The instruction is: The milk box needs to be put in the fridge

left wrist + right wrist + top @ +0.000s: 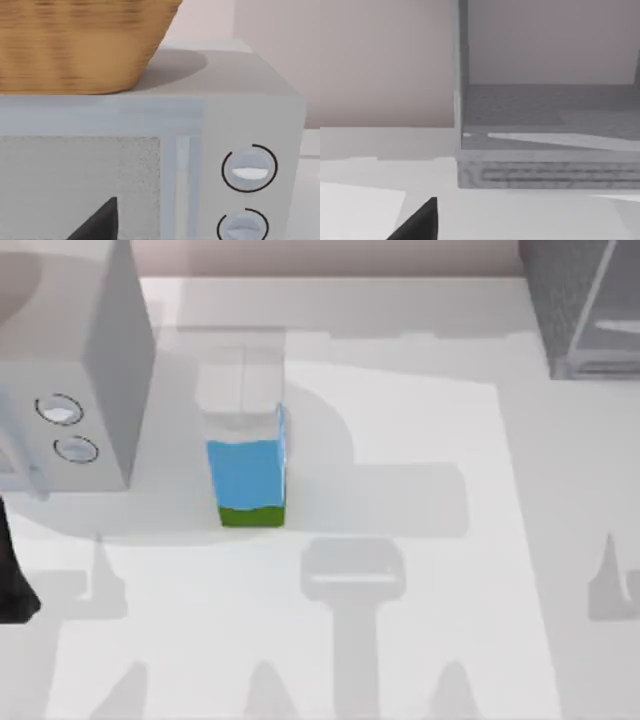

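While standing upright, the milk box (248,475) points its folded top upward.

A rendered kitchen mock-up on a tabletop.

You are looking at a kitchen-like set: a pale table (420,540) carries a light grey box with two round dials (66,430) at the top view's left, much like a microwave, and your left wrist view shows a woven basket (75,45) resting on its top. At the far right corner stands the dark speckled fridge (585,305), and a blue milk box (248,475) stands upright between them, nearer the dialled box. Flat, plain surfaces and a bare pinkish wall (385,60) mark it as simulated rather than a real home.
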Robot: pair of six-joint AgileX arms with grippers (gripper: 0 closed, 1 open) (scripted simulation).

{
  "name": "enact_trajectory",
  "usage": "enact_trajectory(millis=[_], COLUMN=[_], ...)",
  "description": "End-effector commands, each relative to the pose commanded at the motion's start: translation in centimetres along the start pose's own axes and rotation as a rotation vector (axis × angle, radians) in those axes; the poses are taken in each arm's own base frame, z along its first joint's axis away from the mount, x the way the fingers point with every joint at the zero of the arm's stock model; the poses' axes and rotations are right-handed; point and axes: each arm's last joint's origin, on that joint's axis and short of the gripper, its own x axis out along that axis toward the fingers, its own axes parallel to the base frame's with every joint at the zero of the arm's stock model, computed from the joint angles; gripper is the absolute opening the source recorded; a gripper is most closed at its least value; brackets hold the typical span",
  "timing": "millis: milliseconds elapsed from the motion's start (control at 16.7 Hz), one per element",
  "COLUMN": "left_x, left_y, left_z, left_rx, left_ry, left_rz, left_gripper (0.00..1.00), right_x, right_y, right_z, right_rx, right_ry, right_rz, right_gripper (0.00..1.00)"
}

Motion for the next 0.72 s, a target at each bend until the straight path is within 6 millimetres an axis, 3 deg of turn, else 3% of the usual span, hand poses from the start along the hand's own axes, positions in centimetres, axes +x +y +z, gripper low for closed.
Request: enact_trajectory(millis=[420,720], left_x=[0.0,0.0], left_y=[0.0,0.0], left_z=[0.0,0.0], left_rx=[0.0,0.0], left_ry=[0.0,0.0], left_rz=[0.0,0.0], left_gripper=[1.0,1.0], right_x=[0.6,4.0], right_y=[0.5,2.8], right_z=[1.3,4.9], right_rx=[0.028,0.047], right_ry=[0.051,0.139], right_rz=[-0.022,-0.045], right_gripper=[1.0,1.0])
